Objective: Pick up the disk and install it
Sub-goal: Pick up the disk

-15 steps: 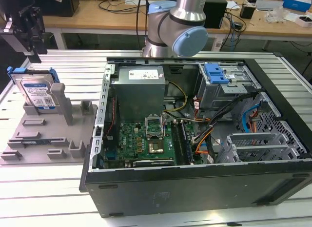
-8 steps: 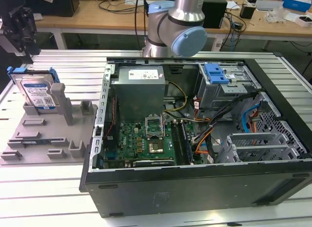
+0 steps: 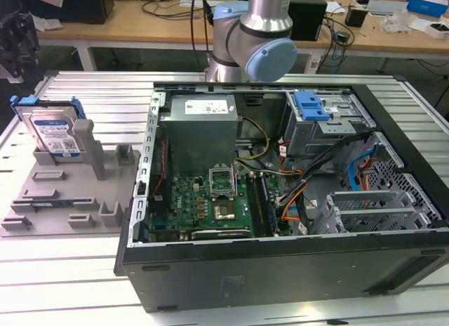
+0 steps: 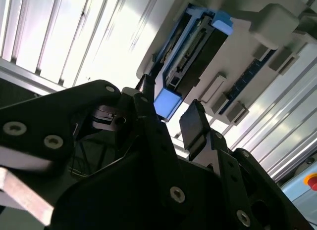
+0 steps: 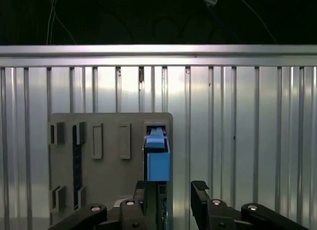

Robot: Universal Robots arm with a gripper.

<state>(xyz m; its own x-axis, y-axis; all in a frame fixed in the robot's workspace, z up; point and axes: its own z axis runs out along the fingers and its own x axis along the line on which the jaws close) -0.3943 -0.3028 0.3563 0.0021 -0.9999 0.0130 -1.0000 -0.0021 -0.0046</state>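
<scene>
The disk, a silver hard drive with a blue-and-white label in a blue carrier, stands on edge in a grey holder at the exterior view's left. In both wrist views my gripper hovers over the holder with its black fingers apart. The carrier's blue tab lies beyond the fingertips, apart from them and closer to one finger than the other. In the second wrist view the same tab shows in the gap of the open gripper. Nothing is held.
An open computer case lies on the slatted metal table, with a motherboard, cables and a drive bay with a blue latch at its far side. The arm's elbow rises behind the case. Cluttered benches stand at the back.
</scene>
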